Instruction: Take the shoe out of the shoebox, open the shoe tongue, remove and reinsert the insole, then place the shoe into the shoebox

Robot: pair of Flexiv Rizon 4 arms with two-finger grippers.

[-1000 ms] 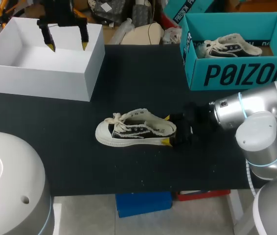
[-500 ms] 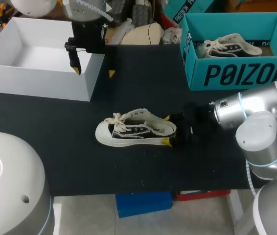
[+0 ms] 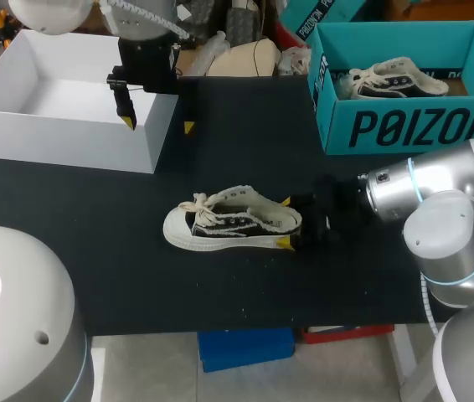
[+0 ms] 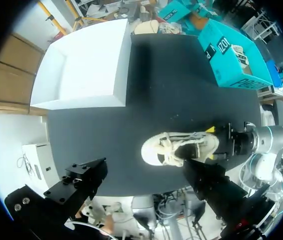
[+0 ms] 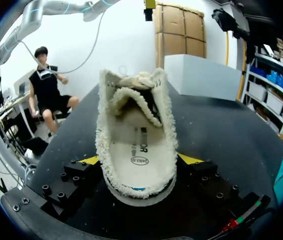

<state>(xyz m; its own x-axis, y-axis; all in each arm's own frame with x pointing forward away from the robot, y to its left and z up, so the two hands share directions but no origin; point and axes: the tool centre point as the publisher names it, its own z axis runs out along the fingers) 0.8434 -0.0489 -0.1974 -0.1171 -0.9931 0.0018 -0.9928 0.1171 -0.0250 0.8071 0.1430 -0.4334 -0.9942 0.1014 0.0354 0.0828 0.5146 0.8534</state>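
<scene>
right end effector clamped on shoe heel, toe pointing away, on bench | left end effector apart, empty, over bench between shoebox and shoe, shoe well ahead of it | should pinch tongue tip, lift gently; right pins heel

Table: open lane between white box and teal box. Shoe mid-table; right tool clamps its heel, toe side free. Left tool, fingers spread, hovers high above table in front of white box's corner.
</scene>
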